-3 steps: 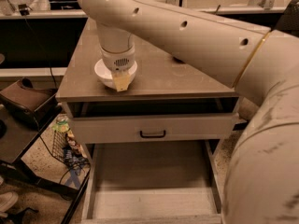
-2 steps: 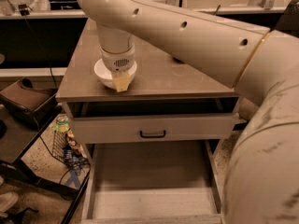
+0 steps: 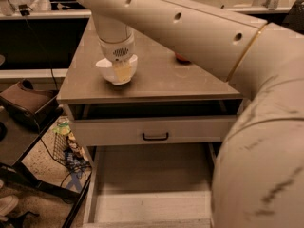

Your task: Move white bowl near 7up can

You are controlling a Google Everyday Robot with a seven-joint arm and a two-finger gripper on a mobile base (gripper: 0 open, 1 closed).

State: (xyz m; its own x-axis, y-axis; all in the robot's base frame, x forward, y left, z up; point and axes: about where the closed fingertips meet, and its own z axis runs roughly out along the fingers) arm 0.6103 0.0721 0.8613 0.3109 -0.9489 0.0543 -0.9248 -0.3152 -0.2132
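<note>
The gripper (image 3: 121,71) points straight down onto the white bowl (image 3: 106,66), which hangs just above the front left part of the cabinet top (image 3: 190,85). The gripper clasps the bowl. A red object (image 3: 181,59) shows partly beneath the arm (image 3: 190,27).

A grey cabinet (image 3: 190,85) with two open drawers (image 3: 118,129) stands on a speckled floor (image 3: 47,208)
</note>
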